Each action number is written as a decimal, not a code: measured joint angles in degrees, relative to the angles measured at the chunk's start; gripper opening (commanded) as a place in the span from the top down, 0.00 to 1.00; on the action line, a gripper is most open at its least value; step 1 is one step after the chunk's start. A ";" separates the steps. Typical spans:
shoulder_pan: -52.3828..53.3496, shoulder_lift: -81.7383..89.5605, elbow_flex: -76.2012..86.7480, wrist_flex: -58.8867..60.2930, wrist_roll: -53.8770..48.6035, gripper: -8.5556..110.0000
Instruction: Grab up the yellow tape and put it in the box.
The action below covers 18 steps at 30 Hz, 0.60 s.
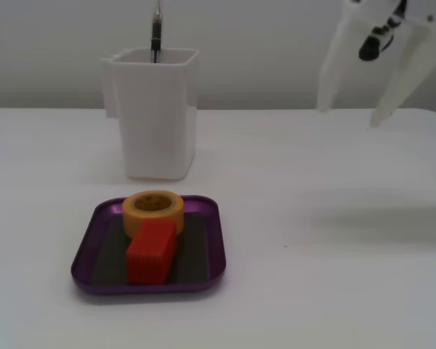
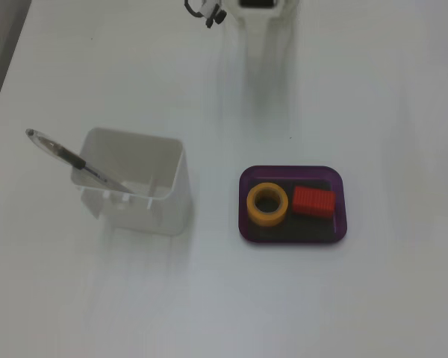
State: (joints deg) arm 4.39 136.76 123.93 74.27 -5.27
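The yellow tape (image 1: pixel 153 211) (image 2: pixel 267 203) lies flat inside the box (image 1: pixel 87 247) (image 2: pixel 246 224), a shallow purple tray, with its hollow centre facing up. A red block (image 1: pixel 151 251) (image 2: pixel 313 201) lies in the same tray, just beside the tape. My gripper (image 1: pixel 349 116) hangs in the air at the upper right of the side fixed view, far from the tray. Its white fingers are spread open and hold nothing. From above, only the arm (image 2: pixel 260 4) shows, at the top edge.
A tall white container (image 1: pixel 151 113) (image 2: pixel 134 183) stands behind the tray with a pen (image 1: pixel 157 33) (image 2: pixel 67 158) leaning in it. The rest of the white table around the tray is bare.
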 measured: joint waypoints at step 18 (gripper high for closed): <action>0.26 48.34 45.97 -15.03 0.09 0.80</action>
State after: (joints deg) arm 4.66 185.10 169.89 59.24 -5.19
